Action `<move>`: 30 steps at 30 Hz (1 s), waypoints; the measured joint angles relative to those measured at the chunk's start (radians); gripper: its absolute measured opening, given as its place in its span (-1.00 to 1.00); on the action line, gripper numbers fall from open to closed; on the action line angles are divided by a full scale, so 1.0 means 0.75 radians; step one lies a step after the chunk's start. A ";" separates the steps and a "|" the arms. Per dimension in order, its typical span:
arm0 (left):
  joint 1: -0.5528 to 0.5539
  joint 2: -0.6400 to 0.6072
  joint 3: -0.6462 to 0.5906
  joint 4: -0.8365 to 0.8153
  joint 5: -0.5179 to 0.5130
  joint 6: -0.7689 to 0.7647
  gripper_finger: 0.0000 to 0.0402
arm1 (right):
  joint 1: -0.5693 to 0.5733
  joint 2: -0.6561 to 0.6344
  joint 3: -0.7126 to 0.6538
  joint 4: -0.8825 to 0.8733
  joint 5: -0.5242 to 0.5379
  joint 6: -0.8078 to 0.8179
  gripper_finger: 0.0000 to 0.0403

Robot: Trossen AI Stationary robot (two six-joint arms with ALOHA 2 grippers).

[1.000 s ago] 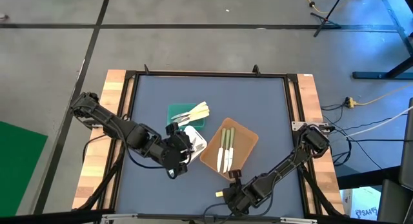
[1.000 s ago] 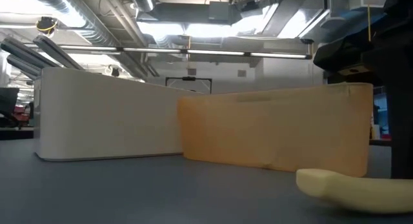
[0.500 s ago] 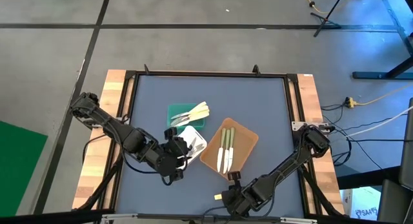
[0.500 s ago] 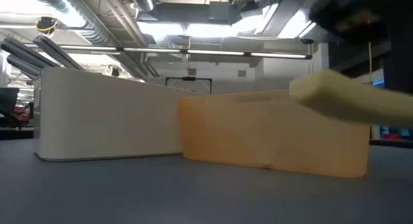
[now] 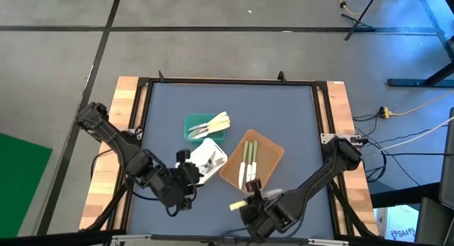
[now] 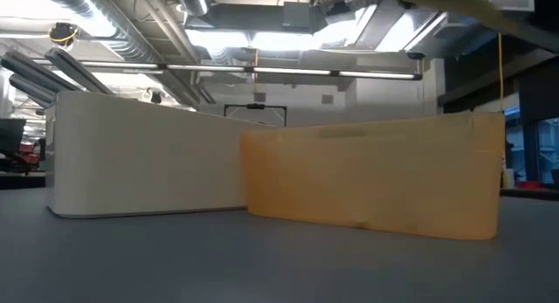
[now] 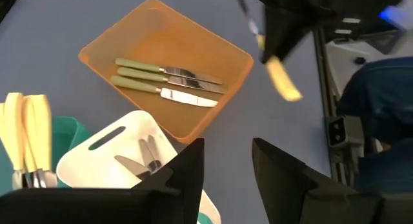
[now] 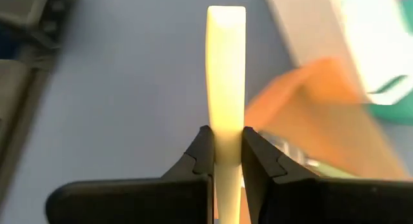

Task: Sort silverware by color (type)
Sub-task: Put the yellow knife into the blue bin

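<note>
Centrally on the blue-grey table (image 5: 284, 118) sit three small trays close together: a green tray (image 5: 193, 123) farthest from the robot, a white tray (image 5: 219, 159) just in front of it, and an orange-brown tray (image 5: 268, 157) to the right of both. Across the green tray lie the cream-yellow utensils (image 5: 215, 123), their pale handles fanned out over its far right corner. Inside the white tray lie a few silvery metal utensils (image 7: 148, 161), seen best in the left wrist view beside the tray's slotted handle. On the floor of the orange-brown tray rest three olive-green-handled utensils (image 5: 247, 163) side by side, their white tips pointing toward the robot's side of the table. Near the table's front edge, the right gripper (image 5: 254, 200) is clamped on a single cream-yellow utensil (image 5: 240, 203); the right wrist view shows both fingers (image 8: 201, 153) pressed against its flat handle, which sticks out beyond them above the table surface, just in front of the orange-brown tray and clear of it. At the front left, the left gripper (image 5: 186, 181) hangs beside the white tray's near corner with its jaws parted and nothing between them, its wrist view looking across all three trays toward the other arm. From table height, the low view shows the white and orange-brown tray walls standing next to each other
</note>
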State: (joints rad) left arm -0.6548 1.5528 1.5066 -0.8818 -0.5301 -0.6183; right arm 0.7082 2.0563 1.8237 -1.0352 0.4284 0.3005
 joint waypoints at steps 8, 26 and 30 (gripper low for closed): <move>-0.079 0.000 0.000 0.000 -0.001 -0.007 -0.38 | -0.098 -0.001 0.136 -0.130 0.203 -0.049 -0.85; -0.283 -0.054 0.000 -0.202 -0.121 -0.238 -0.38 | -0.295 -0.001 0.154 0.482 0.246 -0.207 -0.85; -0.359 -0.070 0.000 -0.346 -0.255 -0.462 -0.38 | -0.332 -0.001 0.154 0.647 0.231 -0.197 -0.85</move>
State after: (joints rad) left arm -0.9240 1.5005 1.5066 -1.1413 -0.7216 -0.9647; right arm 0.4596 2.0560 1.9392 -0.5499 0.6017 0.1525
